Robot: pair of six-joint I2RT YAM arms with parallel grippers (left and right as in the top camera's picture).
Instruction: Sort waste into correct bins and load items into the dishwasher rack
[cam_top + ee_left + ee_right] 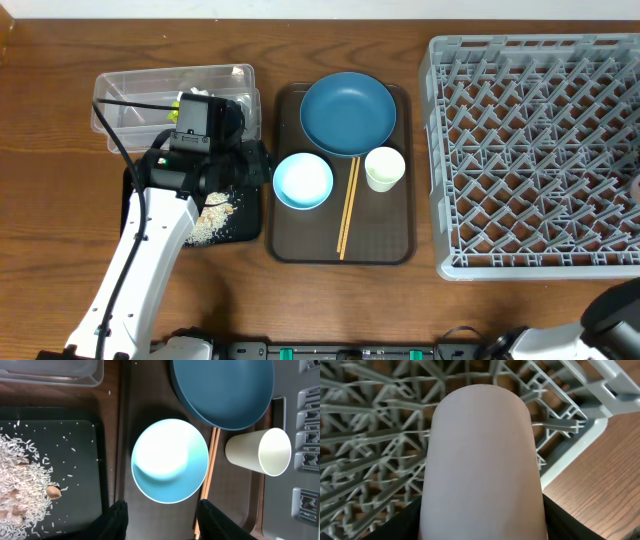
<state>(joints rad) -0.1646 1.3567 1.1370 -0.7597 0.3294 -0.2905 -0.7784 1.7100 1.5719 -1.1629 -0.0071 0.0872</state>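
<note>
My left gripper (pixel 162 510) hangs open and empty just short of the small white bowl (pixel 170 460) with its pale blue inside. Beyond the bowl lie the dark blue dish (pixel 222 390), a white cup (pixel 260 451) standing upright and the chopsticks (pixel 212 455). Rice-like scraps (pixel 22 475) are piled on the black tray (pixel 75 430), with the clear tub (pixel 130 90) behind it. My right gripper (pixel 482 525) is shut on a second white cup (pixel 480 460), held over a corner of the dishwasher rack (pixel 370 435).
The dish, bowl, cup and chopsticks all rest on a brown serving tray (pixel 385 240) between the black tray and the rack (pixel 530 150). My left arm (pixel 150 250) reaches across the black tray. Bare wooden table (pixel 60 200) lies at the left and along the front.
</note>
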